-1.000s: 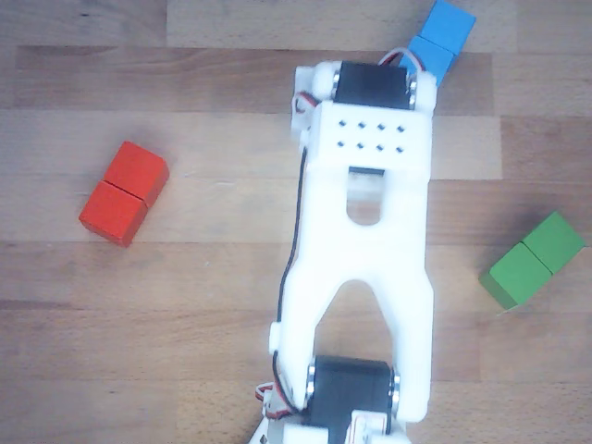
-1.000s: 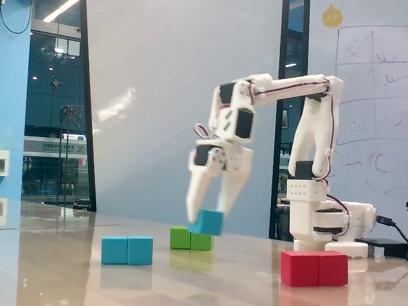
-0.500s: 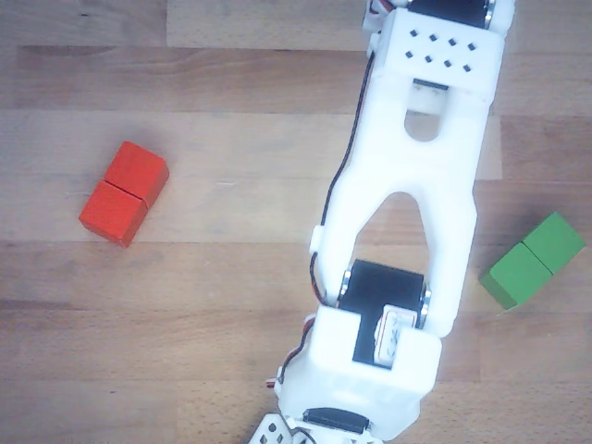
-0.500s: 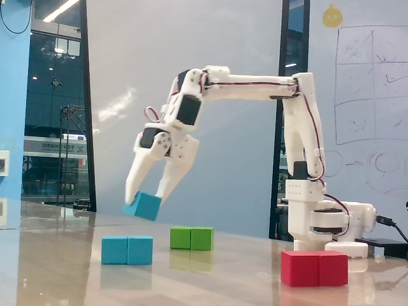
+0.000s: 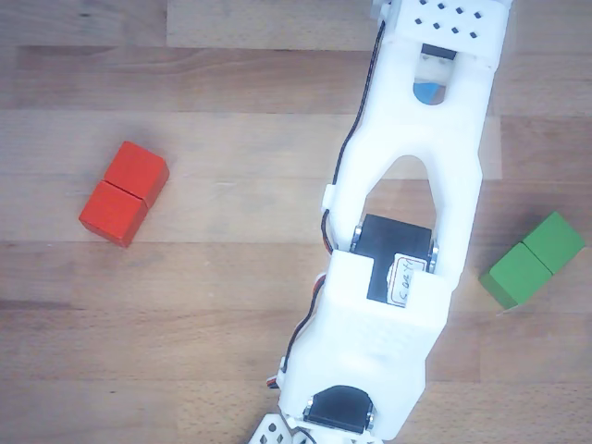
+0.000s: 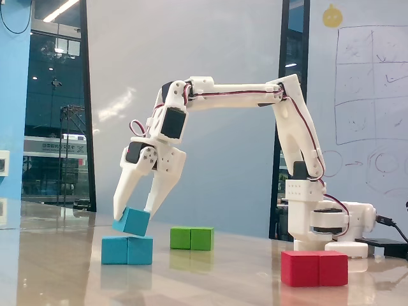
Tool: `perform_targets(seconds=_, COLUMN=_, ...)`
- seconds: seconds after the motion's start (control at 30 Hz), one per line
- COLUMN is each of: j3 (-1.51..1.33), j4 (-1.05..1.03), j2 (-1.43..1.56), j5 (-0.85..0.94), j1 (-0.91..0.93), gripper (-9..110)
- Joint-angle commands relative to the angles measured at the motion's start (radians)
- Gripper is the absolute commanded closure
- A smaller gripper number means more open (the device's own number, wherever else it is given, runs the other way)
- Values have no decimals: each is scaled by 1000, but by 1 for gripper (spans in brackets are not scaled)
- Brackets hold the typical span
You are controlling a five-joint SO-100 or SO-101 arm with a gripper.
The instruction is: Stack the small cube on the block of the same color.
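- In the fixed view, the red block (image 6: pixel 314 268) is sitting nearest the camera, low at the right, well apart from the other blocks.
- Further left, the light-blue block (image 6: pixel 127 250) is lying flat on the wooden table (image 6: pixel 223 280), its middle seam facing the camera.
- The small cube (image 6: pixel 132 221) is tilting just above that block, one low corner touching or nearly touching its top right.
- The gripper (image 6: pixel 134 210) is reaching down from the white arm (image 6: pixel 236 95), its two fingers partly spread and pressing the cube's two sides, so it is holding the cube.
- The green block (image 6: pixel 192 238) is resting behind, to the right of the blue pair, clear of the gripper.
- The arm's base (image 6: pixel 325 223) is standing at the far right, with a whiteboard (image 6: pixel 370 83) of faint sketches behind it; nothing there is reading clearly.
- In the other view, looking straight down, the arm (image 5: pixel 407 231) is covering the middle, hiding the gripper and most of the blue.
- That view is showing the red block (image 5: pixel 123 193) at the left and the green block (image 5: pixel 532 260) at the right, both angled.
- A small label (image 5: pixel 404 280) on the black servo is bearing handwriting too small to read.
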State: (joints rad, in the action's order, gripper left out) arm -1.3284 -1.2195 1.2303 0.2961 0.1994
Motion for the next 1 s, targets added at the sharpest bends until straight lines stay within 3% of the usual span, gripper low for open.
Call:
perform_targets(seconds=0.0, j3=106, j4=3, j2=32, j5=-3, j1=9, gripper=94)
perform_targets(seconds=0.97, j3=101, j4=2, j2=-3, j5=-3, j1=46, gripper=94)
